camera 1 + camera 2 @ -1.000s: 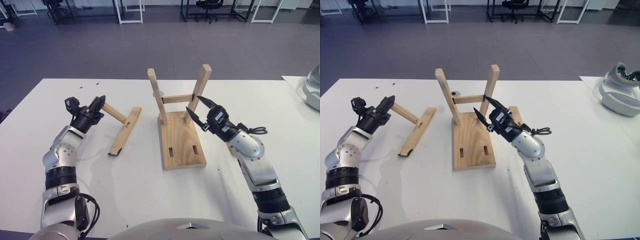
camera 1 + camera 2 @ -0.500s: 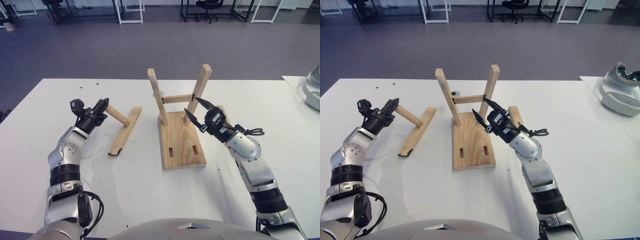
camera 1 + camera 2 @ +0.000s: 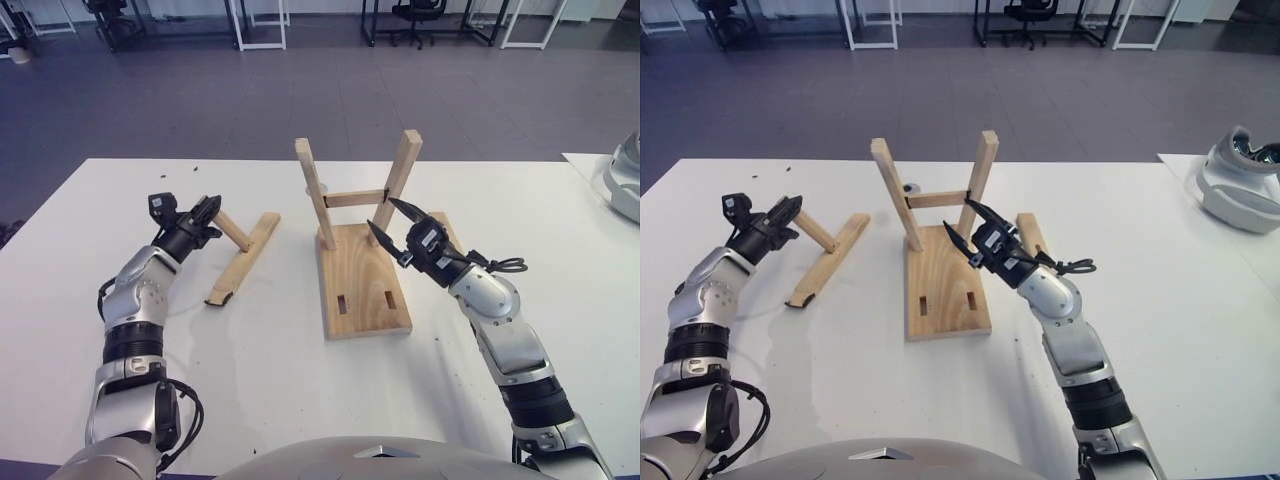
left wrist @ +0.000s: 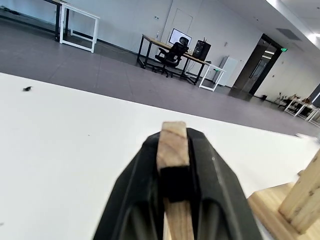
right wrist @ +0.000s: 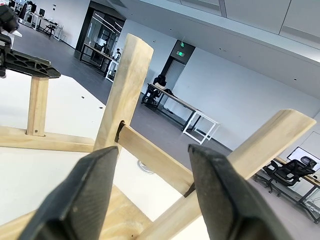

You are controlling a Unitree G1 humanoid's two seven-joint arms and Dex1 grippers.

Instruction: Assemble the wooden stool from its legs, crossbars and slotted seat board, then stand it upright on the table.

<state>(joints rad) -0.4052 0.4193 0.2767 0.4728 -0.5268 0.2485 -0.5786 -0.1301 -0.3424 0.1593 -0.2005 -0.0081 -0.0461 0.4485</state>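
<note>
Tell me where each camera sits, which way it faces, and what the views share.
Head eyes: on the head, looking forward and down over the table; both arms, left pincer and right pincer show.
Left wrist: behind the left pincer, facing across its clamped crossbar toward the table's far edge, the half-built stool only at the right edge.
Right wrist: behind the open right pincer, facing the stool's legs.
Shared: the stool is in every view.

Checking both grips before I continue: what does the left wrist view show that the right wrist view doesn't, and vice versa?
Left wrist only: a close look at the pale wooden crossbar clamped between the black fingers of the left gripper. Right wrist only: the right gripper, open, facing the stool's fitted crossbar, which is slotted into two upright wooden legs. Both: the white table and the left gripper holding its crossbar.
</note>
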